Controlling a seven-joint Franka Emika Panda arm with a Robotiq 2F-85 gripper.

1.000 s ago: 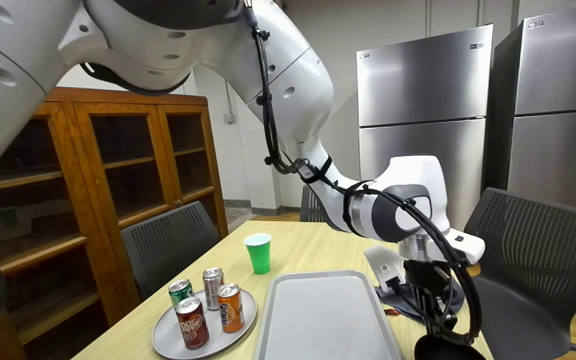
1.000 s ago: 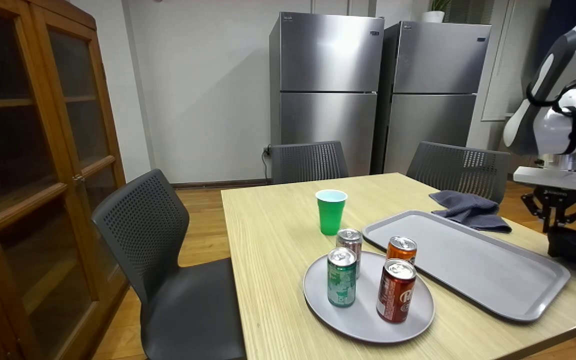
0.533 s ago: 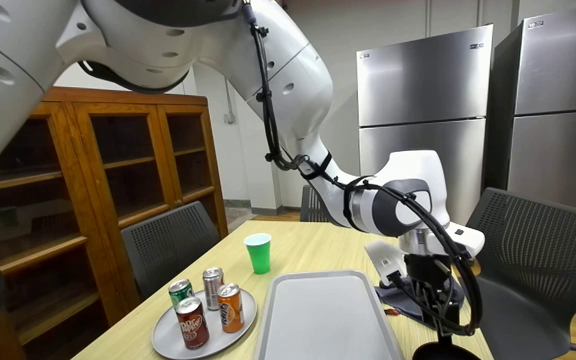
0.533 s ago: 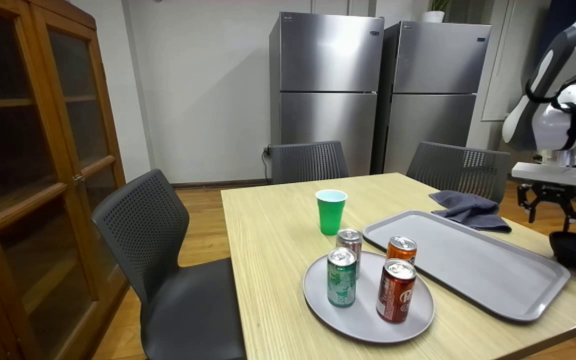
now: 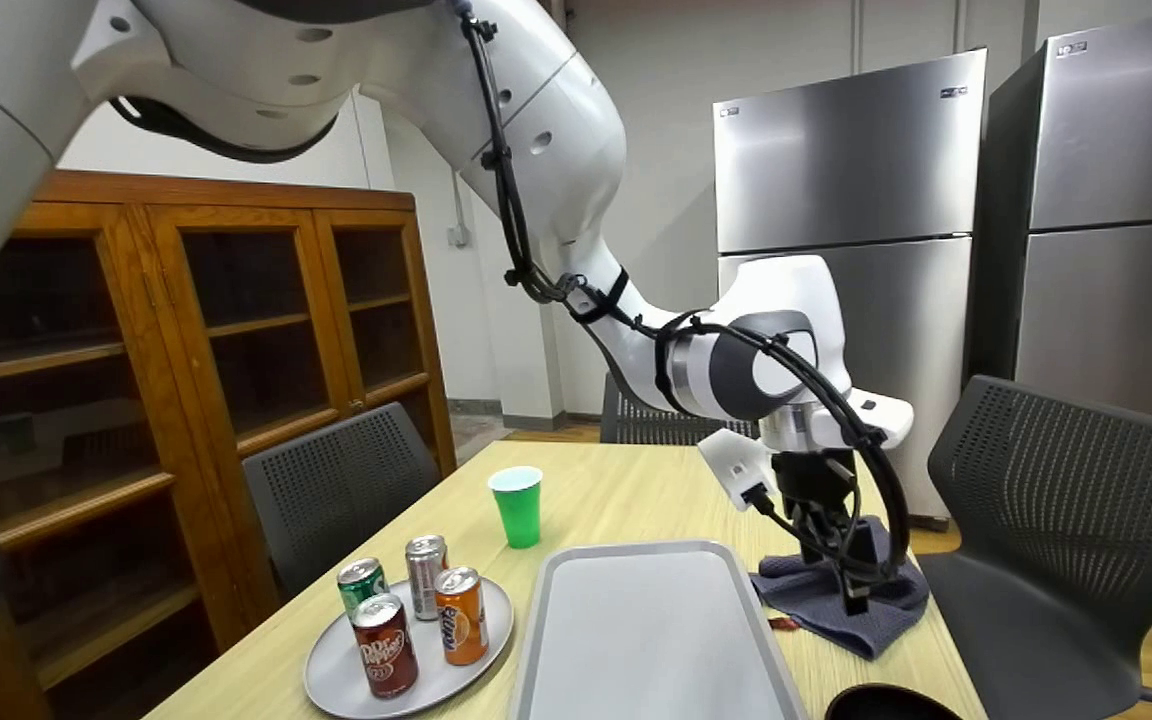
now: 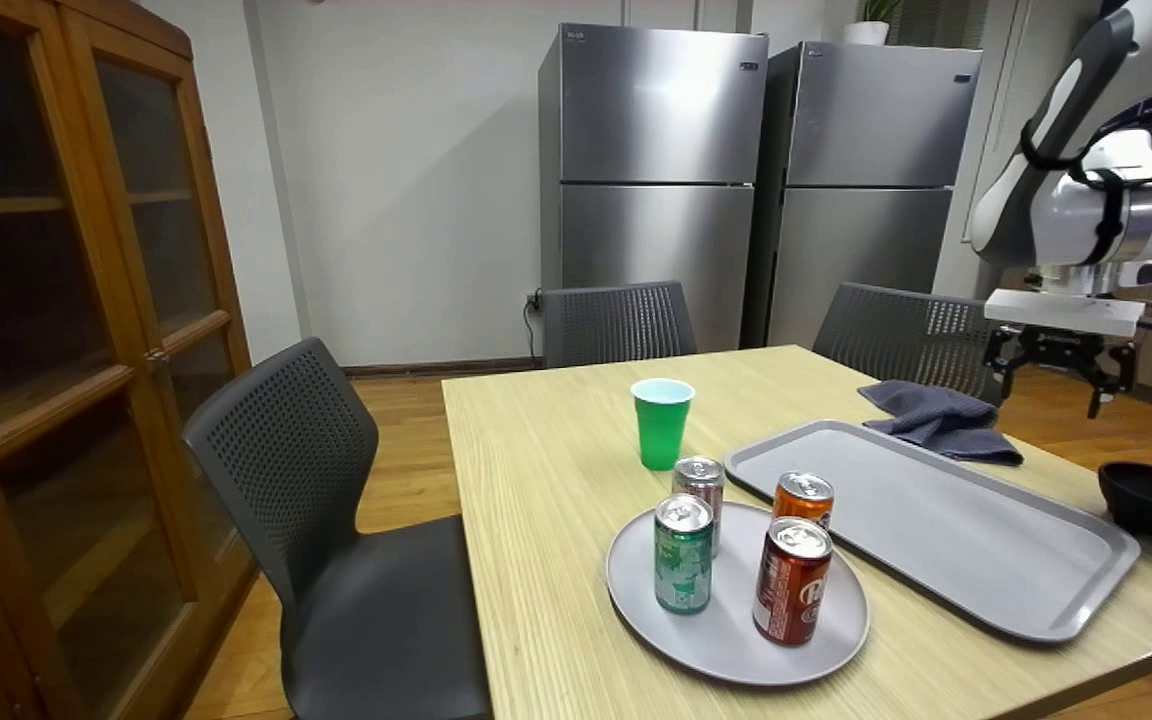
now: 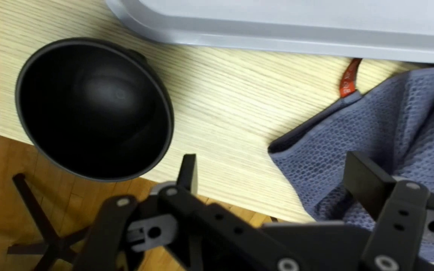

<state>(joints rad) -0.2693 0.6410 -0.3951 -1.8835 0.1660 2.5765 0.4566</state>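
One empty tool [image 7: 271,169], spread wide, hangs near the black bowl [image 7: 94,109]; swinging low, it could knock that bowl, close to the edge, off the table [image 7: 220,113].

Wrist view: gripper [image 7: 271,175] cut by the lower edge; one of its fingers [image 7: 367,184] covers part of the blue-gray towel [image 7: 371,124], which also runs past the right edge. Print on its red tag [image 7: 348,81] too blurred to read. Gray tray [image 7: 296,34] leaves at top and right.

In an exterior view, black cables [image 5: 873,440] cross in front of the gripper; jaw gap not readable there. Both exterior views clip the black bowl [image 5: 891,705] and the arm [image 5: 536,130].

In an exterior view, the green can [image 6: 684,560] partly hides the silver can [image 6: 700,475], and the dark red can [image 6: 792,585] the orange can [image 6: 804,491]. Refrigerator badges [image 6: 750,66] too small to read. Potted plant [image 6: 867,32]: cut at top.
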